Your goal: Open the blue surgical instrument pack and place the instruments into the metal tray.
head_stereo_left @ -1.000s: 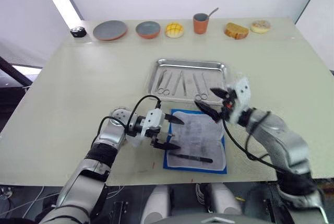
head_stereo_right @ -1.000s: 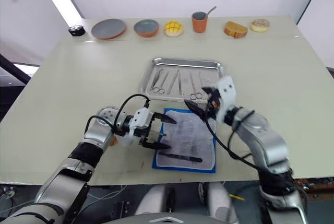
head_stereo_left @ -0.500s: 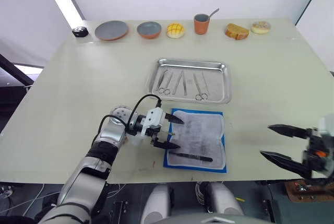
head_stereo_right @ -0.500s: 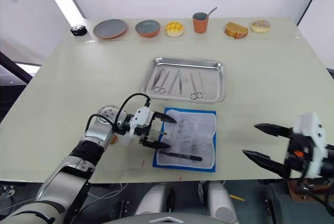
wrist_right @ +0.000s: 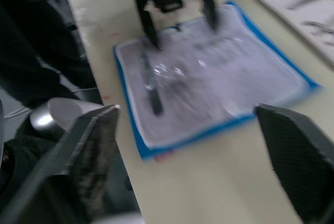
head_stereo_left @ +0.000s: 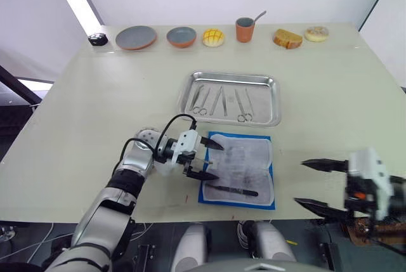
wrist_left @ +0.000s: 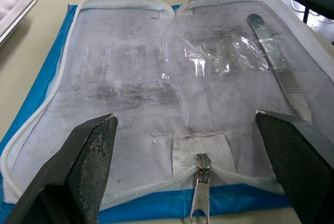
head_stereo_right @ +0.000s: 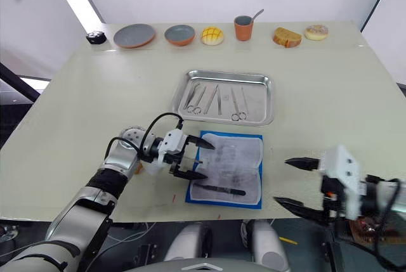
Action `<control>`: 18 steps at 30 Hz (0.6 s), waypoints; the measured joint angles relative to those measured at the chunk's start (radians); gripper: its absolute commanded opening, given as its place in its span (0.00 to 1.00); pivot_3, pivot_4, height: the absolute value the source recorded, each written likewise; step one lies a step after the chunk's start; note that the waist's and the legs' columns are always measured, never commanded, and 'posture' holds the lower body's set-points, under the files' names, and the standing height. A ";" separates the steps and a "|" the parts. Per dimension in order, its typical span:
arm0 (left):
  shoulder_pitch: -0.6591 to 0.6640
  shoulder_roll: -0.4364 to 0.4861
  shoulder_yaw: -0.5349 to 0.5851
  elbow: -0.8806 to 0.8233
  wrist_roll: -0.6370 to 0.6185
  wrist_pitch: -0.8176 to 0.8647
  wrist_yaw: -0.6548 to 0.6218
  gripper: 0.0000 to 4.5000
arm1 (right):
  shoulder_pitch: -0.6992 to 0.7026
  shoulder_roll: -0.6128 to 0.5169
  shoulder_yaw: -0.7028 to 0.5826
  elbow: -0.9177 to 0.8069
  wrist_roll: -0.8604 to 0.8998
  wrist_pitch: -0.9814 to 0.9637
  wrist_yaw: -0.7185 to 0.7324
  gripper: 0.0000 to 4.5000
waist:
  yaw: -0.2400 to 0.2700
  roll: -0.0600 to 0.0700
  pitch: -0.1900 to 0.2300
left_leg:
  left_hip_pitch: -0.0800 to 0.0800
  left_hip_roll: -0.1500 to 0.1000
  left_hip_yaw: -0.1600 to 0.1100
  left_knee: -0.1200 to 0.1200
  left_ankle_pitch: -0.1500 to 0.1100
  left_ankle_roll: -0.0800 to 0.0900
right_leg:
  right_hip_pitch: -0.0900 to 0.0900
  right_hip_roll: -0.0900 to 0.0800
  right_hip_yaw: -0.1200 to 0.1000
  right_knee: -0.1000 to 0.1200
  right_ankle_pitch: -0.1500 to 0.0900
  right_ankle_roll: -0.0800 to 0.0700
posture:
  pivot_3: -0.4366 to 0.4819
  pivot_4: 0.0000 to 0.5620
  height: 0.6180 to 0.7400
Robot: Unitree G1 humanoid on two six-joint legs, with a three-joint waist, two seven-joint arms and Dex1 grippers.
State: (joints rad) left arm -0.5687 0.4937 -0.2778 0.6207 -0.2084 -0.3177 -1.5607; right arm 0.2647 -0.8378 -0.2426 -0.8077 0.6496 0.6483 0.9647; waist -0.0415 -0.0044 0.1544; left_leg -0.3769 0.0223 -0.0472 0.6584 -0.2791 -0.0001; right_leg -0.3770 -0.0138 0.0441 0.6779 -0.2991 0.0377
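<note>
At the left, the left gripper point(head_stereo_left: 204, 157) is hovering at the left edge of the blue surgical instrument pack point(head_stereo_left: 239, 170), jaws spread wide and gripping nothing, its fingertips framing the zipper pull point(wrist_left: 199, 199) in the left wrist view. The pack is lying unzipped and flat on the bench point(head_stereo_left: 89, 107) near the front edge, pale lining up, with one dark slim tool point(head_stereo_left: 232, 191) resting across its near part. Just beyond it, the metal tray point(head_stereo_left: 270, 104) is holding the instruments point(head_stereo_left: 220, 101), several slim pieces laid side by side. At the right, the right gripper point(head_stereo_left: 321, 186) is hanging over the bench near its front edge, a short way right of the pack, jaws wide open and empty. The remaining tool is looking light, stiff and slippery, lying flat against soft fabric, so pinching it across its narrow middle seems the best hold; the limp lining may be lifting with it.
</note>
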 measured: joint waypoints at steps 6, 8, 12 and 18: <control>-0.008 -0.001 -0.005 0.009 0.000 -0.003 -0.002 1.00 | -0.142 0.020 0.300 0.034 -0.169 0.000 -0.099 0.56 | 0.001 0.000 0.000 | 0.000 0.000 -0.002 0.001 0.000 0.000 | 0.000 0.000 -0.001 0.000 0.001 -0.001 | 0.48 0.27 1.00; -0.009 -0.001 -0.005 0.010 0.000 -0.003 -0.002 1.00 | -0.167 0.023 0.346 0.054 -0.207 -0.001 -0.114 0.56 | 0.000 0.000 0.000 | 0.000 0.000 -0.002 0.001 0.000 0.000 | 0.000 0.000 -0.001 0.000 0.001 -0.002 | 0.48 0.27 1.00; -0.011 -0.002 -0.007 0.012 0.000 -0.003 -0.002 1.00 | -0.211 0.046 0.443 0.097 -0.273 -0.007 -0.136 0.56 | 0.001 0.000 0.000 | 0.000 0.000 -0.002 0.001 0.000 0.000 | 0.000 0.000 -0.002 0.000 0.002 -0.003 | 0.48 0.27 1.00; -0.010 -0.002 -0.007 0.012 0.000 -0.003 -0.002 1.00 | -0.237 0.054 0.512 0.133 -0.333 -0.023 -0.144 0.56 | 0.001 0.000 0.000 | 0.000 0.000 -0.003 0.002 0.000 0.000 | 0.000 0.000 -0.002 0.000 0.002 -0.003 | 0.48 0.27 1.00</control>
State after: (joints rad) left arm -0.5790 0.4914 -0.2844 0.6324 -0.2083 -0.3210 -1.5625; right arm 0.0280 -0.7839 0.2690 -0.6747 0.3163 0.6255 0.8204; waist -0.0410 -0.0047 0.1543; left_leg -0.3774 0.0220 -0.0500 0.6600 -0.2790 -0.0001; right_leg -0.3769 -0.0140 0.0421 0.6783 -0.2973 0.0346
